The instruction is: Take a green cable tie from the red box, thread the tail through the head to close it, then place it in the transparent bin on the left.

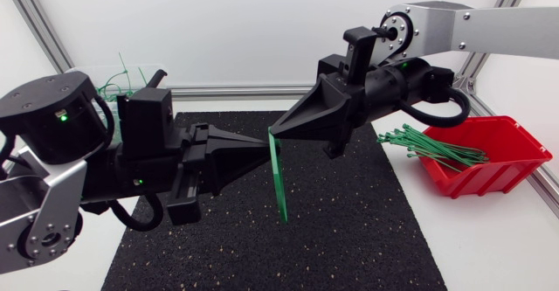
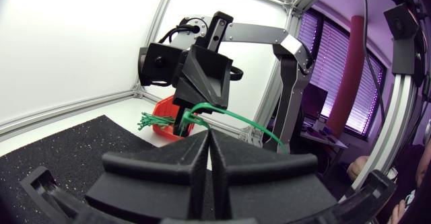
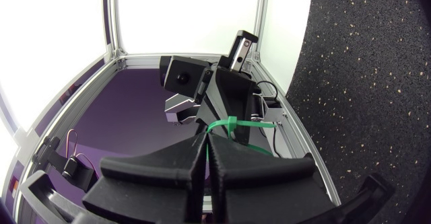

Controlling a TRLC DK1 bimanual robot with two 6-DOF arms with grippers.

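From above, one green cable tie [image 1: 279,182] hangs as a straight, flat strip in mid-air over the black mat [image 1: 349,239] at the middle of the surface [image 1: 489,239]. Its top end is where the two tools meet. The left arm [image 1: 52,151] comes in low from the left and the right arm [image 1: 489,24] from the far right, with their wedges pointing at each other. The right tool [image 1: 276,134] is clenched on the tie's top, and the left tool [image 1: 265,151] touches it just below. The red box [image 1: 502,164] sits at the right with loose green ties [image 1: 428,144] poking over its rim. The transparent bin [image 1: 131,74] stands far left.

In the left wrist view, the tie [image 2: 236,120] curls out of the right tool's tip, just ahead of the left tool [image 2: 209,140]. The left tool's fingers are pressed together, but I cannot tell whether they pinch the tie.

In the right wrist view, the right tool [image 3: 206,140] is clamped tight. The tie [image 3: 246,125], with its square head, runs across just past the tip.
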